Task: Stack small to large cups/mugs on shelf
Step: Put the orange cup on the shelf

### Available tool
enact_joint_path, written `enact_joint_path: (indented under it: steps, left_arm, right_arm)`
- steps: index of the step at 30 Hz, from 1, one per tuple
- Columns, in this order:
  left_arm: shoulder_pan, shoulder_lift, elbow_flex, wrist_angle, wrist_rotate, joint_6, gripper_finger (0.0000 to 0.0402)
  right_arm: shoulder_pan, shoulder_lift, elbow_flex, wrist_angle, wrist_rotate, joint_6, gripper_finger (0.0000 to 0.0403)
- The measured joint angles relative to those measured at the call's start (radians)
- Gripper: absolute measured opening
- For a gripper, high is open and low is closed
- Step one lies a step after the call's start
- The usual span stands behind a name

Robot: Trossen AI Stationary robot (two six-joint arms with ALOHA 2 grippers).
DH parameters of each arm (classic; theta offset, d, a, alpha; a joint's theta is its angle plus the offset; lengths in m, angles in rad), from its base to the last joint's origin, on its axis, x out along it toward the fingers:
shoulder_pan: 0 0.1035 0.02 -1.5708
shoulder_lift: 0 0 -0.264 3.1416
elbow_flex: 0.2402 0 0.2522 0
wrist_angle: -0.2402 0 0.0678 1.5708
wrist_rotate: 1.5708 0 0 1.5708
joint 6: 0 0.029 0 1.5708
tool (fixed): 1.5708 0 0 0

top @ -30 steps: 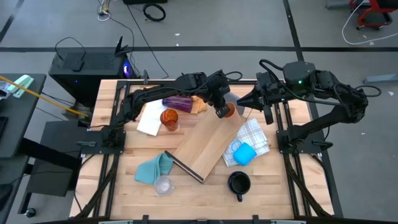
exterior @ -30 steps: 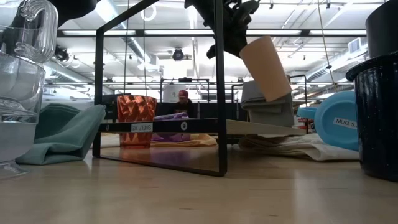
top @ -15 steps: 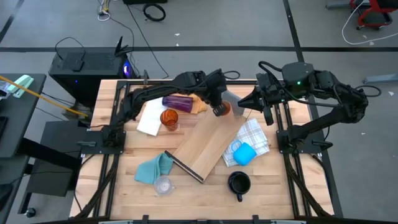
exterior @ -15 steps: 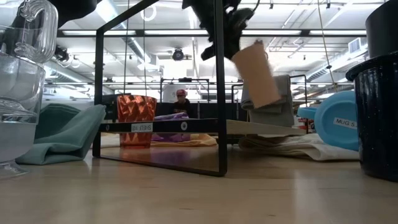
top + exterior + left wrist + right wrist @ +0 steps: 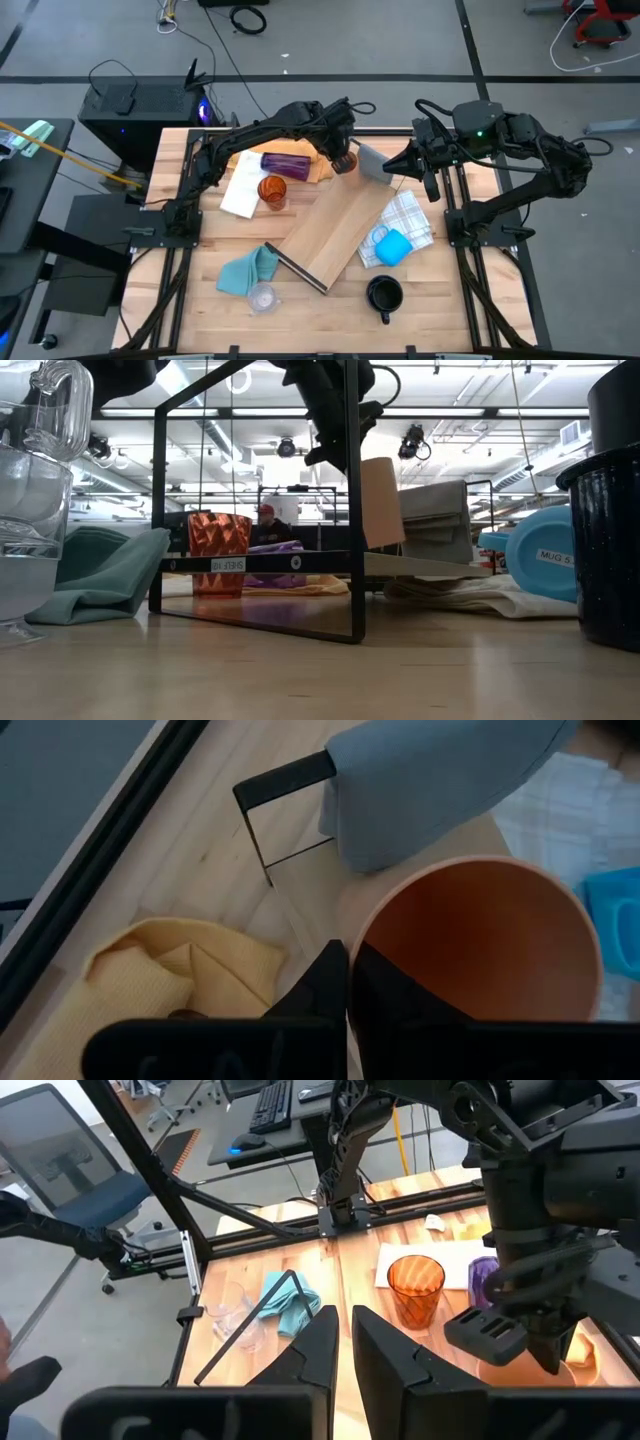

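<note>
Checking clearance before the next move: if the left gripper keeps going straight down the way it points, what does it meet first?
Left gripper, shut on the tan cup, points down; likely the shelf near the grey cloth draped over its end, though depth is unclear.

The setting is a robotics laboratory in an open industrial hall. In the high view, a butcher-block table (image 5: 200,300) at frame centre carries black rail frames and stands on a grey floor with dark seams. A black computer tower (image 5: 140,105) sits at upper left, with loose cables (image 5: 250,18) at top centre. The low view shows exposed ceiling ducts and strip lights (image 5: 250,412) across the top. The right wrist view shows an office chair (image 5: 70,1185) at left and a keyboard (image 5: 272,1102) at top.
</note>
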Motion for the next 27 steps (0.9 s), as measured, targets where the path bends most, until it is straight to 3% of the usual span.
enact_joint_path:
  steps: [27]
  left_arm:
    - [0.027,0.007,0.0,-0.038,-0.016,0.027,0.0009]
  right_arm:
    - [0.0,0.0,0.0,0.002,0.008,0.009,0.0041]
